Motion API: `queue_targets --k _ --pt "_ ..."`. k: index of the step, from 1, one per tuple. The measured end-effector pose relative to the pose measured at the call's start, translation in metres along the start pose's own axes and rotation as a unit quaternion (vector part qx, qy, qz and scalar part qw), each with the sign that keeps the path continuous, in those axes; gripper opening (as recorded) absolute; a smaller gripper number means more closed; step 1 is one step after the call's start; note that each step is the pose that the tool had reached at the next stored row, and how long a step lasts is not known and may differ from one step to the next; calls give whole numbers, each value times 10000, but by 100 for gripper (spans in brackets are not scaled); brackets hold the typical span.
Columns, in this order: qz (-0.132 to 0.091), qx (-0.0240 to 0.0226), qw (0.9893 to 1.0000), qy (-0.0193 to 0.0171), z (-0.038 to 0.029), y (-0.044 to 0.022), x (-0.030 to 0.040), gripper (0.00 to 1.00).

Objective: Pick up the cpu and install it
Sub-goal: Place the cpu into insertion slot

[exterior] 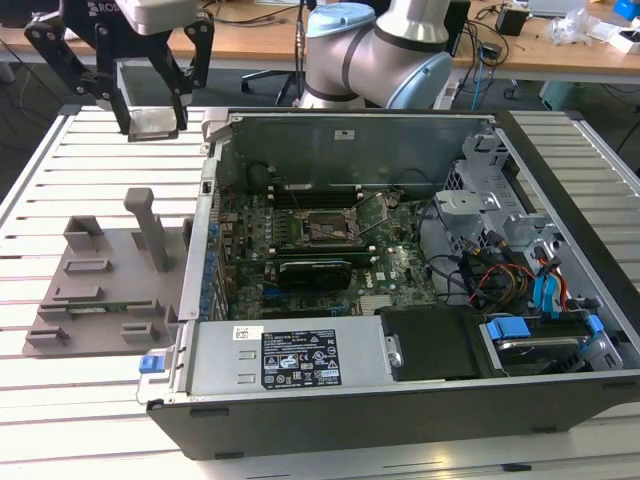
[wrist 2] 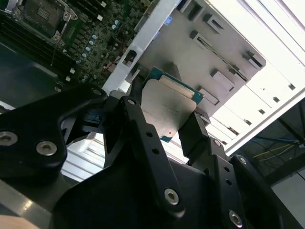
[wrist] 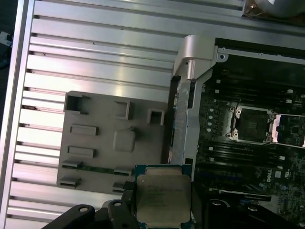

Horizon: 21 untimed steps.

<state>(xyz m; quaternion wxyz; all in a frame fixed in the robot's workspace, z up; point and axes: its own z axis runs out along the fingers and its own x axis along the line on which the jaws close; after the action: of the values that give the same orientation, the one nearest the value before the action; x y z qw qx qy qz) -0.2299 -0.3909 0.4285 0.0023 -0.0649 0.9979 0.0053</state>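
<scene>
Transfer step in hand: raised clear of the grey tray (exterior: 100,272) on the table (exterior: 60,400), the gripper (exterior: 154,128) holds the cpu (exterior: 155,123), fingers (exterior: 120,105) pinching its opposite edges, well apart from the open socket (exterior: 325,228) toward the exterior view's right, where seating would call for level, square alignment.

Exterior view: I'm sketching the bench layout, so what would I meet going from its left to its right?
Grey tray → CPU socket → metal drive cage → blue cables.
</scene>
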Motion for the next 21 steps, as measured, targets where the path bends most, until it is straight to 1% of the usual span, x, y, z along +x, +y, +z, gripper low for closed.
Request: queue_targets --k 2,5,8,9,10,14,16,20,21 --pt "1 0 10000 2 4 -7 -79 55" --pt "1 0 10000 5 6 -15 -160 55" --pt "1 -1 10000 5 8 -23 -222 55" --pt "1 -1 10000 6 9 -27 -260 55" --pt "0 -1 10000 8 10 -38 -355 55" --pt "1 -1 10000 10 13 -50 -460 55" --pt "0 -2 10000 15 17 -57 -546 55" --pt "1 -3 10000 23 23 -67 -666 55" --pt "0 -4 10000 28 25 -72 -718 55"
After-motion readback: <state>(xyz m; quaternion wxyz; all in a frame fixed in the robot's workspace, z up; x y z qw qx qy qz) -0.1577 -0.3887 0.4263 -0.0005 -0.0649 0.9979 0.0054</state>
